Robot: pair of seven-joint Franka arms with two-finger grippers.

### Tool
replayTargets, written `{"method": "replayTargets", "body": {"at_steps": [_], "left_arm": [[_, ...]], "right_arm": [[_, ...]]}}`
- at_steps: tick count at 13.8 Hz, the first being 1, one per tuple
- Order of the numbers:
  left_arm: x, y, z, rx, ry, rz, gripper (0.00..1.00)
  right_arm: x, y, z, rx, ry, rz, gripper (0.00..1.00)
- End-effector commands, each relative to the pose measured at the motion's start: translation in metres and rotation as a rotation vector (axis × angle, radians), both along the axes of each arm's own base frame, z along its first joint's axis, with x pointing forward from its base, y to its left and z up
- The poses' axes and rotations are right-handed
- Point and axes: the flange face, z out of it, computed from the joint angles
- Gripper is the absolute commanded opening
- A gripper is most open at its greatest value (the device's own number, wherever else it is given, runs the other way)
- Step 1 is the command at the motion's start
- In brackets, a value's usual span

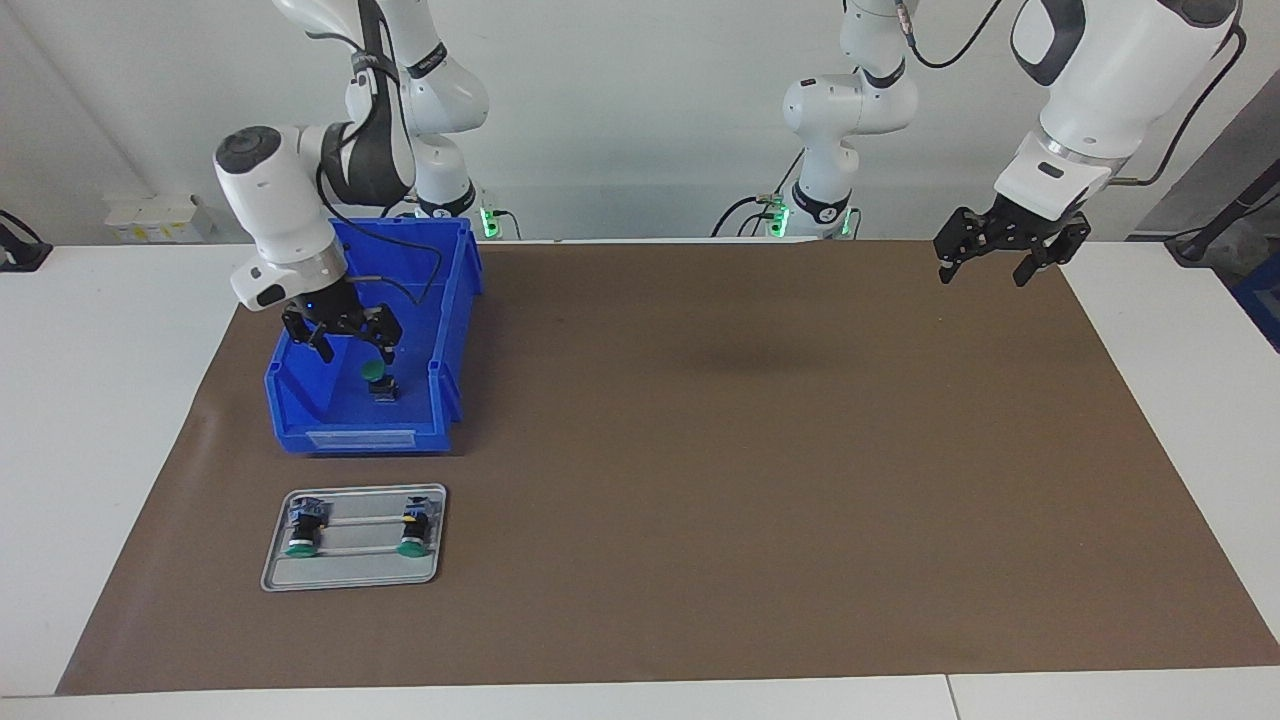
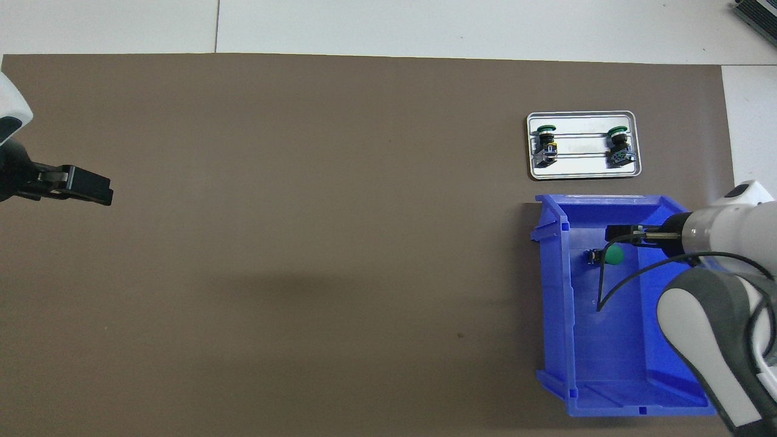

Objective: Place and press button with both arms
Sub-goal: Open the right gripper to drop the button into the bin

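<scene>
A green-capped button (image 1: pixel 381 378) (image 2: pixel 612 255) lies on its side on the floor of a blue bin (image 1: pixel 455 300) (image 2: pixel 553 291), at the right arm's end of the table. My right gripper (image 1: pixel 356 350) (image 2: pixel 616 240) hangs inside the bin just above the button, open, with one fingertip (image 1: pixel 388 350) close over the green cap and nothing held. My left gripper (image 1: pixel 985 272) (image 2: pixel 103 191) waits open in the air over the brown mat's edge at the left arm's end, holding nothing.
A grey metal tray (image 1: pixel 355 575) (image 2: pixel 581 176) lies on the brown mat (image 1: pixel 750 450), farther from the robots than the bin. Two more green-capped buttons (image 1: pixel 303 530) (image 1: pixel 413 528) lie in it, one at each end.
</scene>
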Motion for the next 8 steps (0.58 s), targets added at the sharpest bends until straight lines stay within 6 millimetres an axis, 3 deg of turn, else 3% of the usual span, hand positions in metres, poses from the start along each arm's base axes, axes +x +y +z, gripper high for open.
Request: {"method": "replayTargets", "body": {"at_steps": [1, 8], "left_arm": [[-0.007, 0.003, 0.001, 0.015, -0.008, -0.007, 1.0], [-0.007, 0.003, 0.001, 0.015, -0.008, -0.007, 1.0]], "right_arm": [[0.016, 0.002, 0.058, 0.014, 0.029, -0.038, 1.0], [0.018, -0.012, 0.204, -0.047, 0.096, -0.033, 1.0]]}}
